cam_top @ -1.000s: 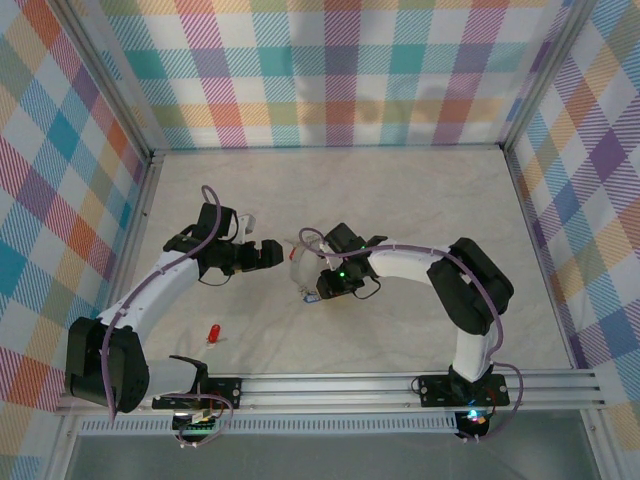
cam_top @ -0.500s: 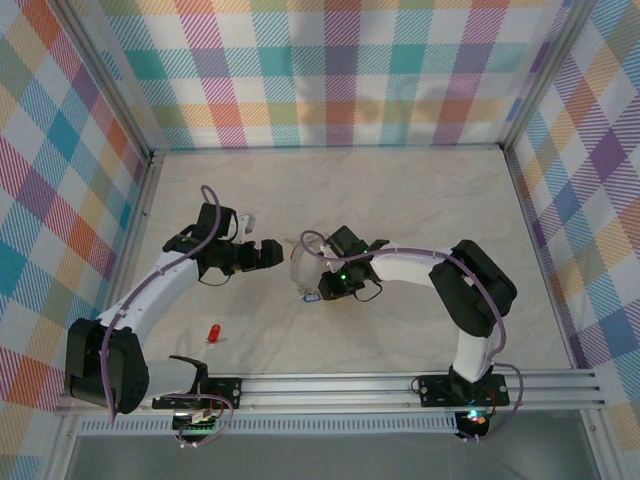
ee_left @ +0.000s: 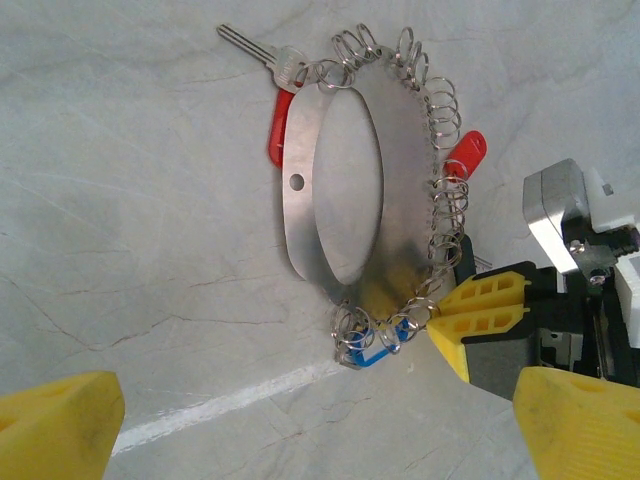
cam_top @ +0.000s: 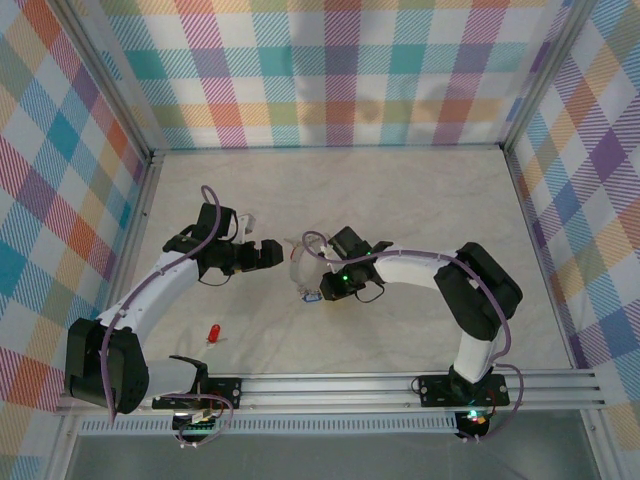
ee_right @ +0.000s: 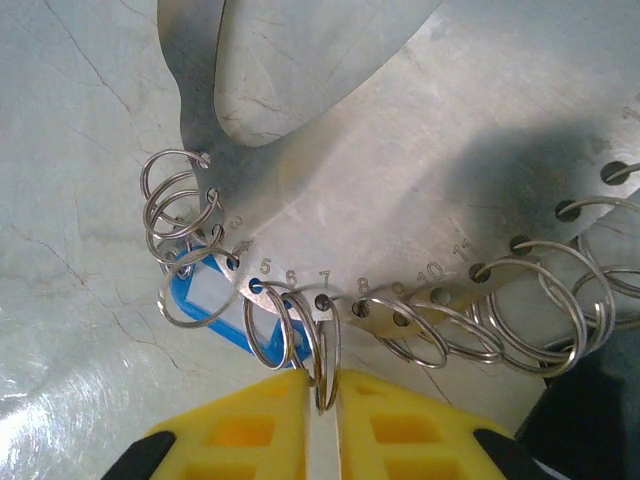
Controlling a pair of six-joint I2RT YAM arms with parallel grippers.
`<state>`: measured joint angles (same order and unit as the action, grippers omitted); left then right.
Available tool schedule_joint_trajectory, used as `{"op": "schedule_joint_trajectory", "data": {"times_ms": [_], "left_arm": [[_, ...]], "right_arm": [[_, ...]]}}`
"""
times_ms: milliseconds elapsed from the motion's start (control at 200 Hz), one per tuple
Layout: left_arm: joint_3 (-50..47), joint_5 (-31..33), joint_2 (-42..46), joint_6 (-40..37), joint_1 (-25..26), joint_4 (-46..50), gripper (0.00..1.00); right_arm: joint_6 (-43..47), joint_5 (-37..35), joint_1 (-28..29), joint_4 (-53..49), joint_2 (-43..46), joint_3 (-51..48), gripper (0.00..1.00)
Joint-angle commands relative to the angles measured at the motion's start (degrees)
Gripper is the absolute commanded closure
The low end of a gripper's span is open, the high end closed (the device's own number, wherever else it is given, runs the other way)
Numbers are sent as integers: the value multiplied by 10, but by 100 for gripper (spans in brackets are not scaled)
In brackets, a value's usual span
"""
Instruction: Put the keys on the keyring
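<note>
The keyring (ee_right: 330, 180) is caught at its rim by the right tool (ee_right: 322, 385). The tool's yellow tips are pinched nearly together on one small ring (ee_right: 335, 345), the one hanging from the hole marked 7. Just beside that ring, a blue key tag (ee_right: 215, 300) lies partly under the metal and looks threaded onto the neighbouring rings. Further round, in the left wrist view, a silver key with a red head (ee_left: 278, 125) sits at the far end. A second red tag (ee_left: 466, 153) sits along the side nearer the right tool. Both appear hooked into the row of rings.

The keyring lies flat on the table (cam_top: 400, 200), about midway between the two arms. The left tool (cam_top: 272, 253) is just beside it, with its jaws spread wide and gripping nothing.

Well apart from all this, near the left arm's base, one red key (cam_top: 213, 333) lies loose on the table. By my reading the job is partly done: three keys seem to be on, and at least this one has to be fetched and threaded on. I can make out a black key by the right tool.
</note>
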<state>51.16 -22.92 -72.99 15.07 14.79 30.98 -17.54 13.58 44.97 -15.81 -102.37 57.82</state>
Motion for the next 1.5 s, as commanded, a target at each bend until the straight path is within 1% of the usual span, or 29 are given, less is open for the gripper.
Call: {"op": "schedule_joint_trajectory", "data": {"times_ms": [0,115,210,300,430,555,795,995,1495], "left_arm": [[-5,-4,11,-13,-6,-4,0],[-6,-4,11,-13,-6,-4,0],[-5,-6,10,-13,-6,-5,0],[-6,-5,11,-13,-6,-5,0],[-6,-6,11,-13,-6,-4,0],[-6,-7,10,-13,-6,-6,0],[-6,-8,8,-12,-6,-6,0],[-5,-8,8,-12,-6,-7,0],[-6,-9,7,-13,-6,-7,0]], "right_arm": [[7,13,0,15,10,-9,87],[9,15,0,19,15,-14,88],[11,16,-1,19,17,-15,82],[12,18,-2,22,21,-19,79],[10,20,-7,35,30,-28,80],[10,21,-11,40,36,-33,86],[7,31,-14,51,31,-37,88],[2,38,-14,59,20,-32,85],[2,42,-14,60,8,-31,83]]}}
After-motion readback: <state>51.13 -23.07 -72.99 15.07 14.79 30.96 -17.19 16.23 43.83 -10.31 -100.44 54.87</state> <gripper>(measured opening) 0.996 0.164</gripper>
